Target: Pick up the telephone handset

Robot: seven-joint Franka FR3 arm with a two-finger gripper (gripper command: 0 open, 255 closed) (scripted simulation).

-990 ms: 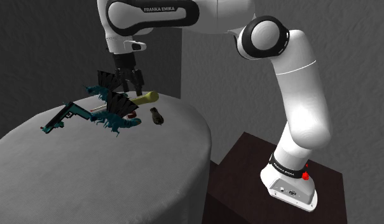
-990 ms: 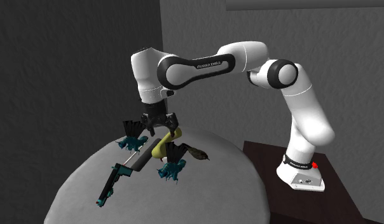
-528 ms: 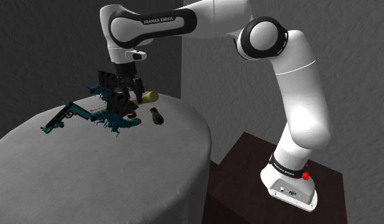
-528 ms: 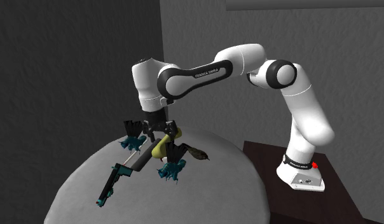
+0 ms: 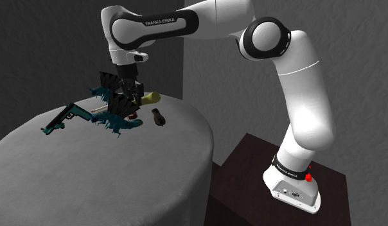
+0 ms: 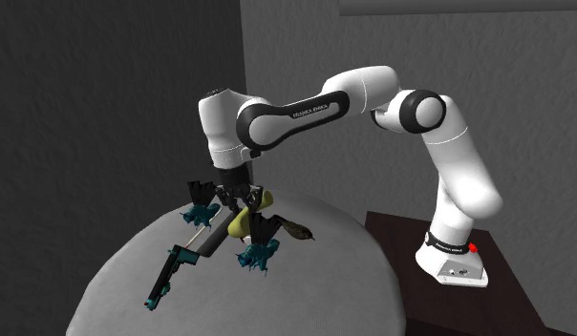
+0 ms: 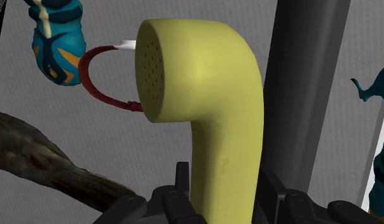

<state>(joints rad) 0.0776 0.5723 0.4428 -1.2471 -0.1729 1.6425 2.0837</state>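
Grey cloth draped the round table (image 5: 128,186), with dark walls behind. On its far side lay the yellow-green handset (image 7: 210,95), and the gripper (image 7: 222,194) had closed on its handle, a black finger pressed to each side below the perforated earpiece. Teal figures (image 5: 112,122) crowded just beside it, a dark bar (image 7: 305,89) ran alongside, and a gun-shaped thing (image 5: 61,119) lay further toward the shoulder view's left. The hold looked narrow on a smooth, curved handle, so the handset might well swivel or slip on lifting. The rising fingers could also snag the teal figures and drag them along. A second earlier the gripper had hung above with its fingers spread; since then it had dropped and pinched in, while the handset lay where it was.
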